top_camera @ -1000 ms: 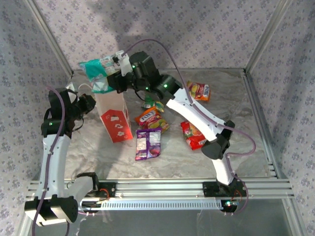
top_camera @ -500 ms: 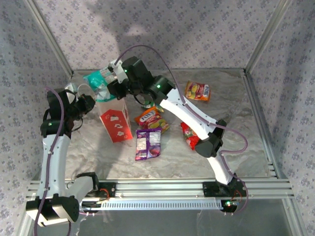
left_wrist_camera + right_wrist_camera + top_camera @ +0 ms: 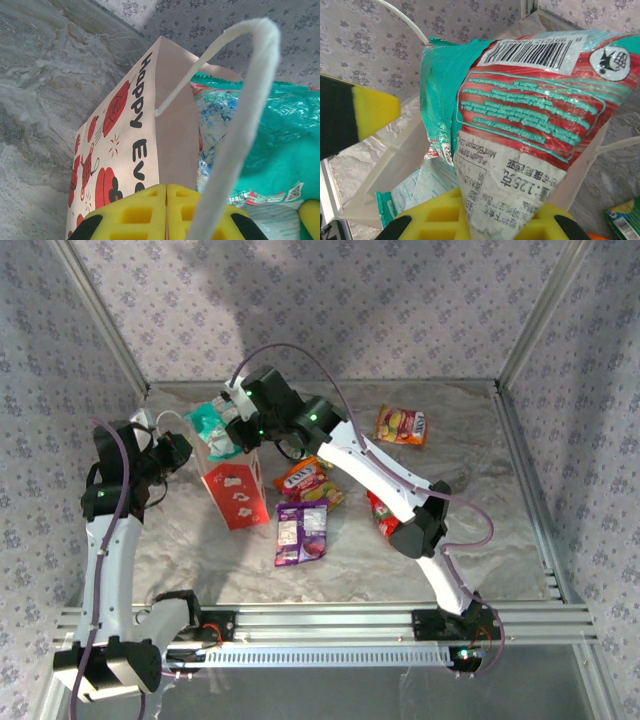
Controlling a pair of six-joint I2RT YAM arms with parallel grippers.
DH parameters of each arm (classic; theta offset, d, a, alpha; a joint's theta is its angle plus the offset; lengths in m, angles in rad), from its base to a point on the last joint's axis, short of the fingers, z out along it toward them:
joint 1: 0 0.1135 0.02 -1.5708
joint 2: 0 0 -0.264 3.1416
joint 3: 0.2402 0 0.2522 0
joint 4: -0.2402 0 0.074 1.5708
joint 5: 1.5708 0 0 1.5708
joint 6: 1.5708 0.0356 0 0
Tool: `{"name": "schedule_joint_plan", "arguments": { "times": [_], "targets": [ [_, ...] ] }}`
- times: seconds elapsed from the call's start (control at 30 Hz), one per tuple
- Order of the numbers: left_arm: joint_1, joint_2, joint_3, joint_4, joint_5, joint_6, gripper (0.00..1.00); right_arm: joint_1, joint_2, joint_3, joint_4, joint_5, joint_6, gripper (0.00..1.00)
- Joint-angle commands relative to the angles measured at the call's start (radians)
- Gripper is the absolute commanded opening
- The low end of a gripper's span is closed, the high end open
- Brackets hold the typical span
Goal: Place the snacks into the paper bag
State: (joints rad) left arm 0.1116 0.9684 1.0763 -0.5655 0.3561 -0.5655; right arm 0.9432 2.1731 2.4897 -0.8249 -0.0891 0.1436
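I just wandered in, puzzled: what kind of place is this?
Probably a robot test booth: two arms bolted to a metal rail, patterned walls, snacks and a paper bag staged on the table.

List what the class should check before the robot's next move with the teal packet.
1. Grip of left fingers on paper bag: ok.
2. Grip of right fingers on teal packet: ok.
3. Packet above bag's opening: ok.
4. Bag standing upright: ok.
5. Room left inside bag: cannot tell.
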Motion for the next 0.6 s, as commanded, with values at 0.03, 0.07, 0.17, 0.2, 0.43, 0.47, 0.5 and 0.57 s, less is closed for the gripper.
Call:
{"name": "schedule_joint_plan", "arguments": {
  "times": [0.03, 0.07, 0.17, 0.2, 0.43, 0.47, 0.5, 0.57],
  "targets": [
    [0.006, -0.016, 0.023, 0.003, 0.024, 0.015, 0.07, 0.008, -0.001, 0.031, -0.006, 0.029, -0.010, 0.13],
    [0.005, -0.017, 0.021, 0.003, 0.026, 0.013, 0.07, 0.006, 0.000, 0.031, -0.010, 0.023, -0.011, 0.13],
    [0.006, -0.017, 0.020, 0.004, 0.025, 0.015, 0.07, 0.009, 0.006, 0.032, -0.013, 0.009, -0.012, 0.17],
    [0.006, -0.017, 0.019, 0.003, 0.026, 0.016, 0.07, 0.008, 0.008, 0.034, -0.017, -0.007, -0.014, 0.17],
    [0.006, -0.012, 0.019, 0.001, 0.026, 0.017, 0.07, 0.010, 0.004, 0.043, -0.020, -0.019, -0.006, 0.23],
    [0.006, -0.012, 0.019, -0.001, 0.027, 0.016, 0.07, 0.009, 0.001, 0.045, -0.020, -0.020, -0.005, 0.24],
    [0.006, -0.013, 0.019, 0.000, 0.029, 0.016, 0.06, 0.010, -0.001, 0.045, -0.023, -0.024, -0.005, 0.24],
    [0.005, -0.015, 0.018, 0.001, 0.027, 0.016, 0.06, 0.009, -0.006, 0.050, -0.027, -0.031, -0.006, 0.25]
  ]
}}
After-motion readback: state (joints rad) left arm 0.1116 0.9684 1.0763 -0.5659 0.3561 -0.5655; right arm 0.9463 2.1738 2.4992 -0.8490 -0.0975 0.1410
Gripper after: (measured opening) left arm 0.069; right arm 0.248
